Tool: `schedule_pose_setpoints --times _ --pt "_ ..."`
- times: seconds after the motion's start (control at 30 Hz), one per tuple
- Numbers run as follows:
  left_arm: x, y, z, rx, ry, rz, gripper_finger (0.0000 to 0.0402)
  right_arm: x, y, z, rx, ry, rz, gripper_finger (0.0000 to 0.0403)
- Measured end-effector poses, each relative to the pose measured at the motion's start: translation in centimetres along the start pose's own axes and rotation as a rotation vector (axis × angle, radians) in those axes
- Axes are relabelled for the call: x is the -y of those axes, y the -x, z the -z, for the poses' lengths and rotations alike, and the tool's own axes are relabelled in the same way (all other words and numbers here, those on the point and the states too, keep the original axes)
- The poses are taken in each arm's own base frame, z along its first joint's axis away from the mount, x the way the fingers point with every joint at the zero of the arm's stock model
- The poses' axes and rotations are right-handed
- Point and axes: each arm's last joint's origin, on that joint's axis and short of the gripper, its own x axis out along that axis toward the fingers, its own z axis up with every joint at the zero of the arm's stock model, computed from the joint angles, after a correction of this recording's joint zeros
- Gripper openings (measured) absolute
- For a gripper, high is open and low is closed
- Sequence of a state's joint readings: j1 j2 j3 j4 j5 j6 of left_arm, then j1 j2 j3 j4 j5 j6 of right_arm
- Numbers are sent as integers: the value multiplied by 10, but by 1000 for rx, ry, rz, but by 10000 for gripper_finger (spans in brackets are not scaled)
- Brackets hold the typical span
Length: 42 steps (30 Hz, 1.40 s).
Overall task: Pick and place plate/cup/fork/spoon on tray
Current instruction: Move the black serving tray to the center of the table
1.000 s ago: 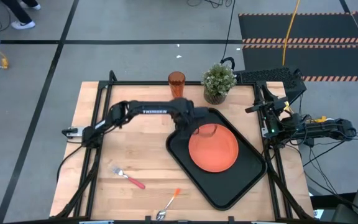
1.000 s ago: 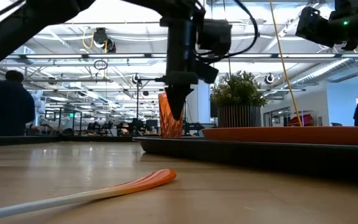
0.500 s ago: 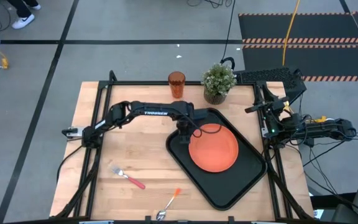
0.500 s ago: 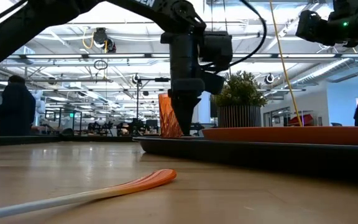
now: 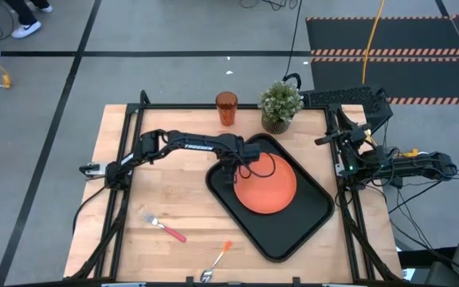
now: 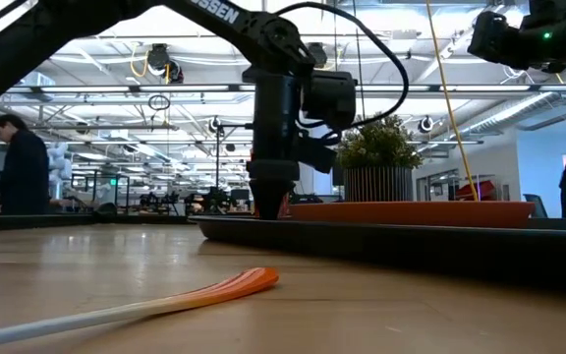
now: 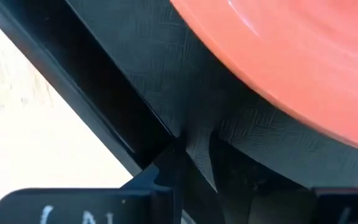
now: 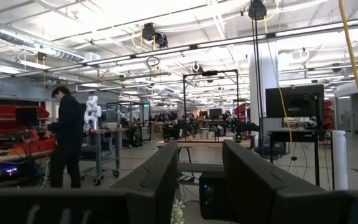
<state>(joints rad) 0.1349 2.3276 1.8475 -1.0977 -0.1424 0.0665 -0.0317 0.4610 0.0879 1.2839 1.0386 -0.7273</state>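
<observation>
The black tray (image 5: 281, 231) lies askew on the right half of the wooden table (image 5: 174, 199), its long sides running diagonally, one rounded corner close to the table's near edge. The left gripper (image 5: 228, 170) is down at the tray's left rim; in the left wrist view its fingers (image 7: 194, 158) are slightly apart just within that raised rim (image 7: 114, 121), both inside the tray. The orange plate (image 5: 265, 187) lies flat inside the tray, toward the tray's far end, just beside the gripper, with bare tray floor toward the near corner. It is plain, round and a dull orange.

The right gripper (image 8: 197, 180) is held up off the table's right edge, well apart from everything, fingers apart and empty.

The amber cup (image 5: 226, 107) stands upright near the table's far edge, next to a potted plant (image 5: 280, 105), which is just beyond the tray's far corner. The left half of the table is mostly bare wood. The fork (image 5: 164, 226), with its pinkish-red handle, lies near the front left, and the spoon (image 5: 217, 261), orange-handled, lies close to the near edge, just left of the tray.
</observation>
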Motion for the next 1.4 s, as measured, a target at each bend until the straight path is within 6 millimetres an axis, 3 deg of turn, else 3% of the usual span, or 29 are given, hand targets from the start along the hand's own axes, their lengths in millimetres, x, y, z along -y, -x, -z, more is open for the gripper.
schedule_pose_setpoints --times 0.23,0.4,0.6,0.77,0.87,1.0,1.13,1.3,1.4 --pt "1 -2 3 -34 182 18 81 0 0 0 -2 18 6 123" --pt "10 -1 17 -186 234 22 81 0 0 0 -4 23 5 123" --pt "37 2 32 -365 137 107 81 0 0 0 -5 21 6 123" --pt "67 7 35 -391 18 287 81 0 0 0 -5 20 6 123" --pt "75 9 37 -395 -55 265 81 0 0 0 -5 20 6 123" --pt "67 16 43 -437 -65 138 81 0 0 0 -4 20 6 123" --pt "52 36 48 -416 -64 42 81 1 0 -1 4 5 9 123" --pt "28 77 54 -240 -83 -37 81 1 0 -2 26 -7 -3 123" --pt "14 101 48 -21 -139 -111 81 1 0 -2 33 -4 -13 123"
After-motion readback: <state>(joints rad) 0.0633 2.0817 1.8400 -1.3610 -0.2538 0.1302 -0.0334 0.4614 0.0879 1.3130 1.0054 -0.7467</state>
